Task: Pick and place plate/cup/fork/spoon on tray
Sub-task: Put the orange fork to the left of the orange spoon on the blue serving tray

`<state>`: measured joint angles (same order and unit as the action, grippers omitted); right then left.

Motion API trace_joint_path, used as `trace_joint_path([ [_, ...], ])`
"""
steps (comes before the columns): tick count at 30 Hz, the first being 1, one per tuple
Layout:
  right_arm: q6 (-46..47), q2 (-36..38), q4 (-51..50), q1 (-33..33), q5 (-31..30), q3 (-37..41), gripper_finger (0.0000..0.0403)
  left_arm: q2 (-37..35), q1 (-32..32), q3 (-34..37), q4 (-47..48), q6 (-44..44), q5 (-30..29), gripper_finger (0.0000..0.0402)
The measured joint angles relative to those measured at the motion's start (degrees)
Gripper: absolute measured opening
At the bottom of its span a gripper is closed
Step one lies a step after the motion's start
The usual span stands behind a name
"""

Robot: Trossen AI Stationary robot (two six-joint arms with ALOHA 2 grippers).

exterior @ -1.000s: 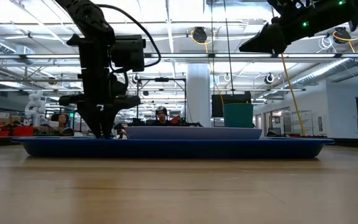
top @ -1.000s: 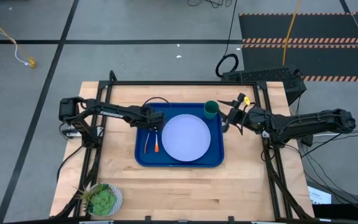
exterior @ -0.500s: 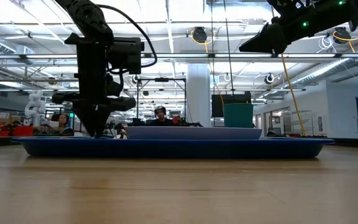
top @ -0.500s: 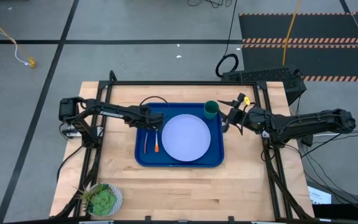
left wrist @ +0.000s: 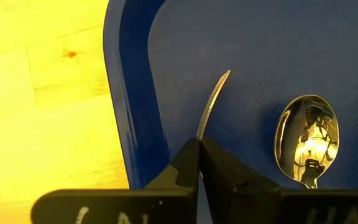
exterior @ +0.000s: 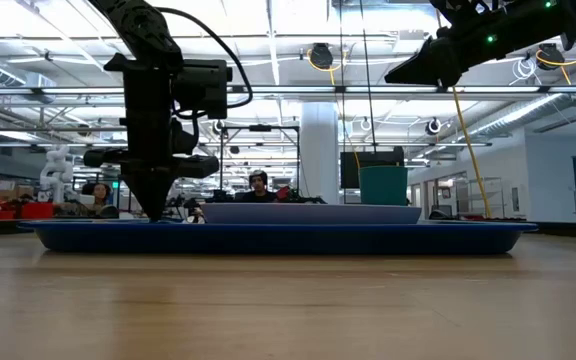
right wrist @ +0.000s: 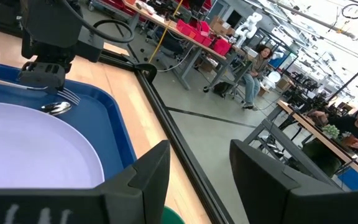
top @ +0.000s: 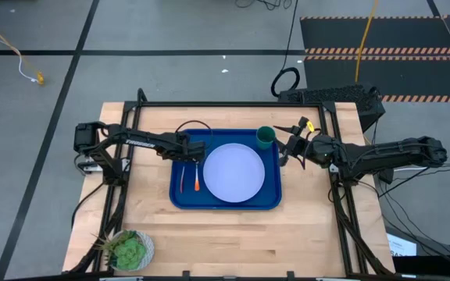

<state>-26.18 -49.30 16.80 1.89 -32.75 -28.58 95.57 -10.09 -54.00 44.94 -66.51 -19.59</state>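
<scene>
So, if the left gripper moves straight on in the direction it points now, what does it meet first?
The left gripper points down, shut on the fork. The tray floor lies straight below it, so it would likely meet that first; the spoon sits beside its line.

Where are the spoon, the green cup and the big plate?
spoon [left wrist: 306,140], left wrist view, on its shiny oval bowl.
cup [top: 266,137], high view, on its round top.
plate [top: 233,172], high view, on its flat middle.
</scene>
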Motion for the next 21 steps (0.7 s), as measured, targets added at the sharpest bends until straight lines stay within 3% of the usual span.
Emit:
trace_joint_path([
  [7,-0.01,0.0,0.0,0.0,-0.02,0.0,0.016,0.0,0.54,0.0,-0.26,0.68,-0.45,0.0009],
  [14,-0.01,-0.02,0.02,0.0,-0.02,0.0,0.016,-1.58,1.22,-0.13,-6.51,2.87,-0.03,0.0004],
  [21,0.01,0.01,-0.38,0.0,-0.02,0.0,0.016,-4.28,1.07,0.0,-4.32,3.35,1.39,0.0002],
])
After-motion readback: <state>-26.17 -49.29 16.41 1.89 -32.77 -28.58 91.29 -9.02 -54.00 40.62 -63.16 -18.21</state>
